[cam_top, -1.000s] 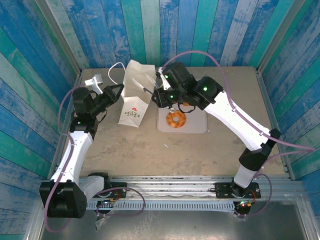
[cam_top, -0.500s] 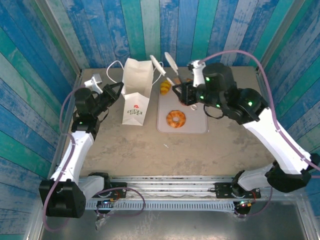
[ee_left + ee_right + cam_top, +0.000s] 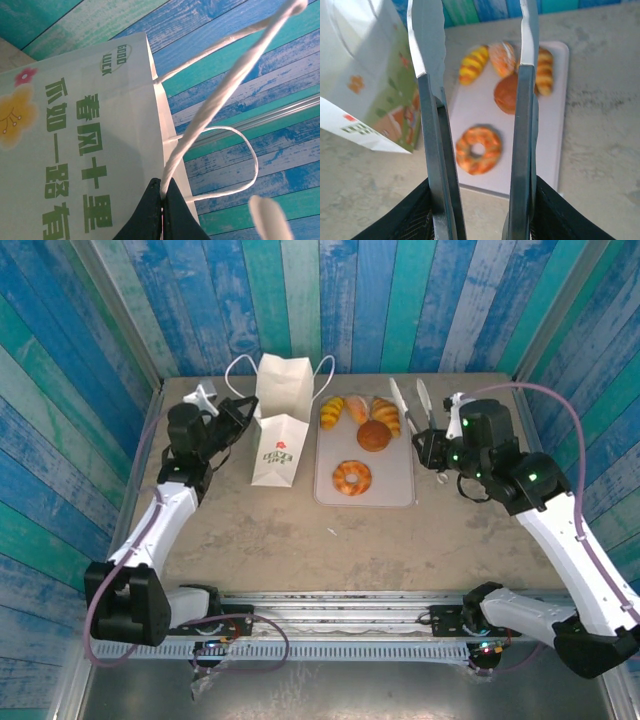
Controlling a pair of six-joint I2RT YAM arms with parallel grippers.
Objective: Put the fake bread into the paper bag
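Five pieces of fake bread (image 3: 374,436) are seen lying on a pale tray (image 3: 398,488) on the table (image 3: 280,530), all apart from both sets of fingers. The right fingers (image 3: 415,215) are clamped on the handle end of metal tongs (image 3: 522,125), whose two arms stand apart. From the right wrist view the bread lies beyond the tong tips, with the ring doughnut (image 3: 479,150) framed between the arms and the round brown bun (image 3: 506,93) beside the right arm. A yellow-orange striped croissant (image 3: 474,64), an orange-and-white pastry (image 3: 502,57) and a second striped croissant (image 3: 544,70) are lined up along the far edge of the tray. All pieces look glossy; the doughnut is orange with darker stripes. The paper bag (image 3: 280,430) stands just left of the tray, white with a red logo and green lettering, between the bread and the left arm. The left fingers (image 3: 150,215) are pinched together on a white cord handle (image 3: 210,105) of the bag, which forms a loose loop.
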